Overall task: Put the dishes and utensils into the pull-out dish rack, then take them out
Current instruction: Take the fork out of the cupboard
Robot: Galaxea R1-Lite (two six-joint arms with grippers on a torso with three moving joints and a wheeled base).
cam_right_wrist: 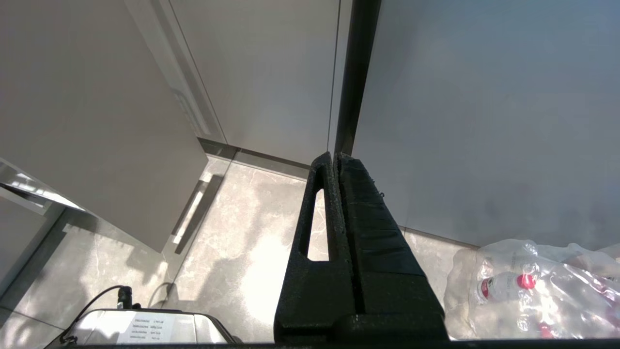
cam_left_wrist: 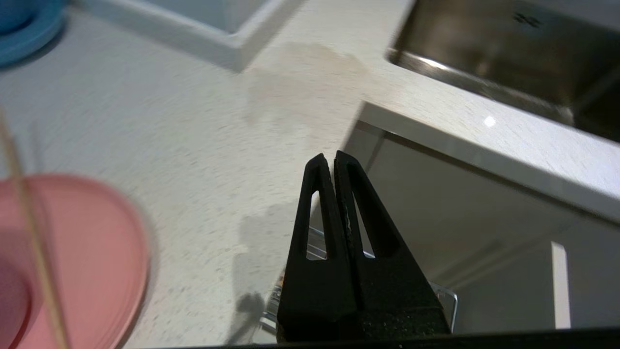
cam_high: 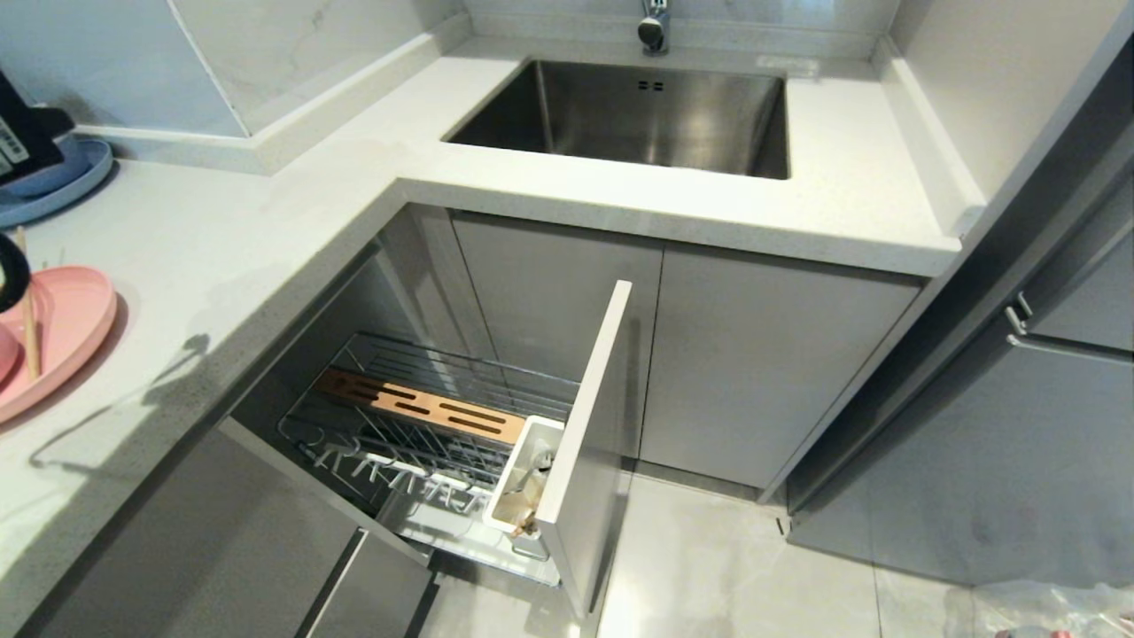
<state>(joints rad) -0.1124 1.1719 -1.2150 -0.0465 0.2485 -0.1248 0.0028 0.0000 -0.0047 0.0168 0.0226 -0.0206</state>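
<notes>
Left pincer (cam_left_wrist: 333, 160): nearest the left wrist camera, black fingers pressed together with nothing between them, hanging over the worktop edge above the open rack. Barely seen in the head view, at 9 o'clock.
Pull-out dish rack (cam_high: 425, 425): drawn out below the worktop corner, at about 7 o'clock in the head view. Its long axis runs from the cabinet opening out to its grey front panel (cam_high: 585, 425), toward 5 o'clock. Likely left open so items can drop in from above.
Utensil cup (cam_high: 523, 478): white, just behind the front panel, open end up. Something slim stands in it; which utensil, I cannot tell.
Wooden strip (cam_high: 416, 406): slotted, lying across the wire basket.
Pink plate (cam_high: 62, 341): on the worktop (cam_high: 221, 257) at 9 o'clock, well apart from the rack, so not yet loaded.
Chopsticks (cam_high: 28, 319): across the plate, long axis roughly 12 to 6 o'clock.
Blue plate (cam_high: 62, 182): farther back, at 10 o'clock.
Sink (cam_high: 638, 115): at 12 o'clock.
Right pincer (cam_right_wrist: 336, 157): closed on nothing, parked low, pointing at the floor (cam_right_wrist: 232, 232) and cabinet fronts.
</notes>
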